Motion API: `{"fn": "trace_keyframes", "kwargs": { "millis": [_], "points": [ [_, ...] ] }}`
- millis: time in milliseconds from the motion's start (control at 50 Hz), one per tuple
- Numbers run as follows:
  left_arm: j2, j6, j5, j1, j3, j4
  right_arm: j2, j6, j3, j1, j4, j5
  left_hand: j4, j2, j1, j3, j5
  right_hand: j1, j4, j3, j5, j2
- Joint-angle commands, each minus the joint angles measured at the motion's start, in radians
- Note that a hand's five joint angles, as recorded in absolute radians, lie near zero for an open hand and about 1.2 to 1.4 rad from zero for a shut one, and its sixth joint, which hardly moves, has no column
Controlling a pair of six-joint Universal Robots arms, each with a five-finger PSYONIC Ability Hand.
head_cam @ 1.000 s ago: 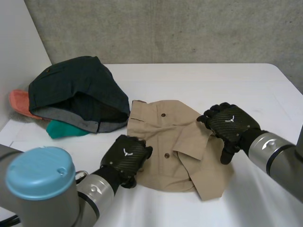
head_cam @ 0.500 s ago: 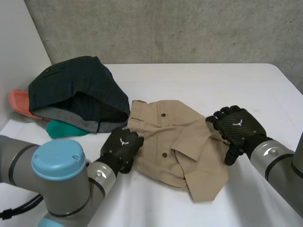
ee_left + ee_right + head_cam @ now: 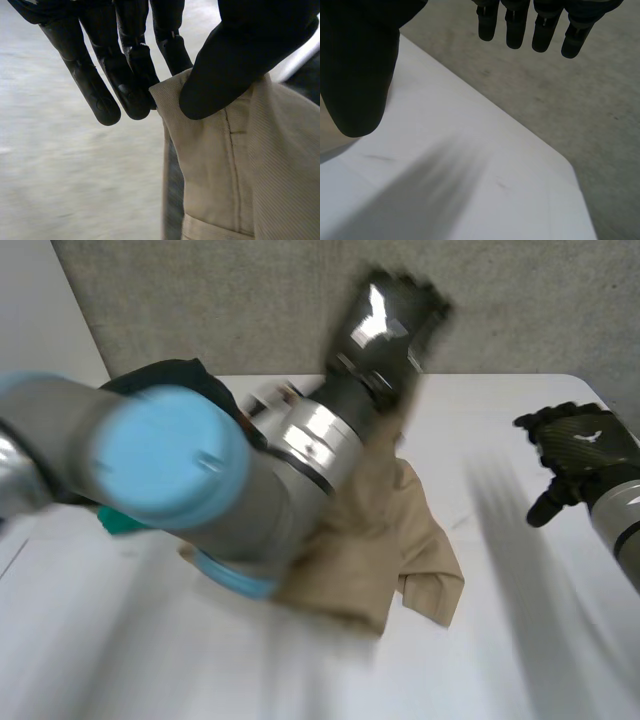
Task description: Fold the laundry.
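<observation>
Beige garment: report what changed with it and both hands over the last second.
The left hand, pinching an edge of the beige garment, swung high up, lifting the cloth with it. The right hand drew away to the right, open and empty. The dark garment stayed put.

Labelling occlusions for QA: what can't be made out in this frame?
Head view: the raised left arm covers most of the dark garment and the left part of the tan garment.
Left wrist view: the left hand pinches the tan garment at an edge; the rest is cut off.
</observation>
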Motion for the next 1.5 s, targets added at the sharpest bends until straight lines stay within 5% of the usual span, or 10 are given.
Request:
{"fn": "trace_keyframes", "kwargs": {
  "millis": [20,60,200,260,560,740,1120,1220,1320,1500],
  "points": [
    [-0.186,-0.058,0.103,-0.106,-0.023,-0.026,-0.005,-0.001,0.002,-0.086,0.000,-0.012,0.198,0.207,0.298,0.208,0.224,-0.049,-0.030,-0.029,-0.048,-0.032],
    [-0.204,-0.086,0.119,-0.132,-0.030,-0.026,-0.005,-0.003,0.002,-0.091,0.000,-0.021,0.140,0.149,0.240,0.150,0.166,-0.049,-0.030,-0.029,-0.048,-0.032],
    [-0.137,-0.095,0.105,-0.120,-0.064,-0.036,-0.005,-0.010,0.002,-0.095,0.008,-0.131,-0.957,-0.949,-0.857,-0.947,-0.932,-0.049,-0.030,-0.029,-0.048,-0.032],
    [-0.053,-0.097,0.073,-0.083,-0.110,-0.055,-0.007,-0.041,-0.001,-0.095,0.029,-0.203,-0.959,-0.950,-0.858,-0.948,-0.933,-0.049,-0.030,-0.029,-0.048,-0.032],
    [0.342,-0.127,-0.325,0.072,-0.572,-0.386,-0.061,-0.422,0.106,-0.072,0.244,-0.372,-0.900,-0.891,-0.800,-0.890,-0.874,0.090,0.109,0.110,0.092,0.107],
    [0.354,-0.366,-0.286,0.179,-0.727,-0.460,0.002,-0.555,0.186,-0.086,0.161,-0.403,-0.671,-0.662,-0.571,-0.661,-0.645,0.201,0.221,0.222,0.203,0.219],
    [0.241,-0.379,-0.088,0.299,-0.761,-0.441,0.173,-0.567,0.248,-0.135,-0.035,-0.458,-0.440,-0.431,-0.340,-0.429,-0.414,0.269,0.289,0.289,0.271,0.286],
    [0.211,-0.373,-0.093,0.287,-0.729,-0.428,0.183,-0.558,0.243,-0.137,-0.081,-0.458,0.196,0.205,0.296,0.206,0.222,0.895,0.915,0.916,0.897,0.913],
    [0.247,-0.371,-0.119,0.285,-0.679,-0.423,0.180,-0.547,0.211,-0.138,-0.090,-0.446,0.198,0.207,0.298,0.208,0.224,1.172,1.192,1.192,1.174,1.190],
    [0.573,-0.286,-0.156,0.289,-0.476,-0.426,-0.206,-0.213,-0.045,-0.148,0.041,-0.424,0.198,0.207,0.298,0.208,0.224,1.172,1.192,1.192,1.174,1.190]
  ]
}}
